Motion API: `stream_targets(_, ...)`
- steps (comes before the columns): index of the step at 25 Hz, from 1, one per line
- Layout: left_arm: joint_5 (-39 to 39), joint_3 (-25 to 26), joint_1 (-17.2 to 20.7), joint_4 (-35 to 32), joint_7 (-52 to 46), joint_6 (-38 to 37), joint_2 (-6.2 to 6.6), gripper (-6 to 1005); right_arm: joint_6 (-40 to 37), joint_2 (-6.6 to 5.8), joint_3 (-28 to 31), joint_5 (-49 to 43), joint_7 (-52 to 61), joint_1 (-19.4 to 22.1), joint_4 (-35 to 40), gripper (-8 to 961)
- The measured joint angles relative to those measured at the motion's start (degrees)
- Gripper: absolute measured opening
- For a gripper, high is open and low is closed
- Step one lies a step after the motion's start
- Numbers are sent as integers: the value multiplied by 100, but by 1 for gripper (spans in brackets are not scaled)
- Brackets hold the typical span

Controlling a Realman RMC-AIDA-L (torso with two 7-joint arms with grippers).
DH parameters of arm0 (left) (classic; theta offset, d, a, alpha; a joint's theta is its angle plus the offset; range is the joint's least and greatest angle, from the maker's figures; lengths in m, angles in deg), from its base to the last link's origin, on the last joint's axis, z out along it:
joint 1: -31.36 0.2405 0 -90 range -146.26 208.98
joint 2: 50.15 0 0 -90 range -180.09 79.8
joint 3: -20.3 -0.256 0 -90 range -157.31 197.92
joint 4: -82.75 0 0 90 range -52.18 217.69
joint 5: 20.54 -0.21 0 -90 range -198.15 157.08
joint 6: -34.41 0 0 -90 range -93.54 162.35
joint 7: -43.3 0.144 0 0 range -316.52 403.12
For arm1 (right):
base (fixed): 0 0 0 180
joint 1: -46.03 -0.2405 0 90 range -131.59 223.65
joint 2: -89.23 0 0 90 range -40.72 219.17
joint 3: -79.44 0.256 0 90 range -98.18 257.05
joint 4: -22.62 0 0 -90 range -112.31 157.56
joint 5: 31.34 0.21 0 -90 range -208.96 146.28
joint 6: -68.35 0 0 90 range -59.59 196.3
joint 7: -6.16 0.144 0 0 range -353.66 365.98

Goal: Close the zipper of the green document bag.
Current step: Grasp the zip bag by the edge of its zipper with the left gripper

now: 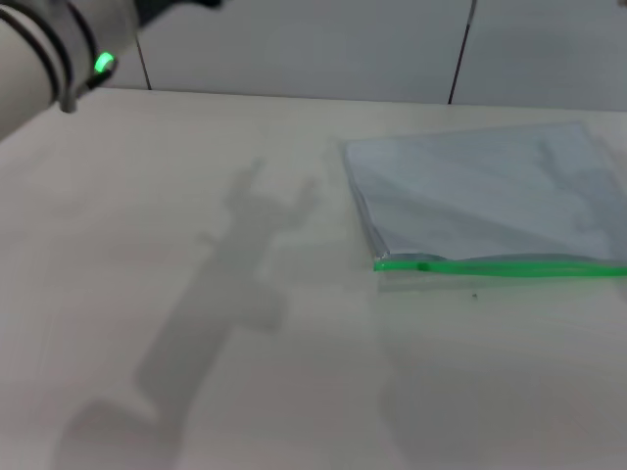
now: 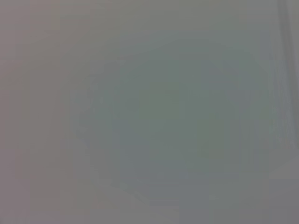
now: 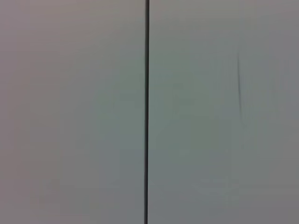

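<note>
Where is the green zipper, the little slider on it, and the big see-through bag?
zipper [image 1: 509, 265]: head view, middle of the bright green strip along the bag's near edge.
slider [image 1: 422, 263]: head view, small darker piece near the strip's left end.
green document bag [image 1: 470, 191]: head view, middle of the flat pale pouch.

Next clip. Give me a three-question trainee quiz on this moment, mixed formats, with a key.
1. True or false: the green document bag lies flat on the table, with no gripper touching it.
2. Along which edge of the bag does the zipper run? A) the far edge, by the wall B) the near edge, facing the robot C) the edge on the robot's left
3. Fill in: the darker slider sits near the zipper's ____ end, by the robot's own sides.

Key: 1 true; 2 B; 3 left. Only part of the left arm shows, raised at the head view's upper corner; neither gripper is in view.
</note>
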Motion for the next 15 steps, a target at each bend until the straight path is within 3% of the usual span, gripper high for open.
stream_targets(7, 15, -519, -259, -313, 1150, 1555, -41, 861, 0, 0, 3, 0, 2, -12, -3, 894)
stream_targets(15, 419, -1047, -866, -71, 2138, 2535, -49, 859, 0, 0, 9, 0, 2, -67, -49, 894)
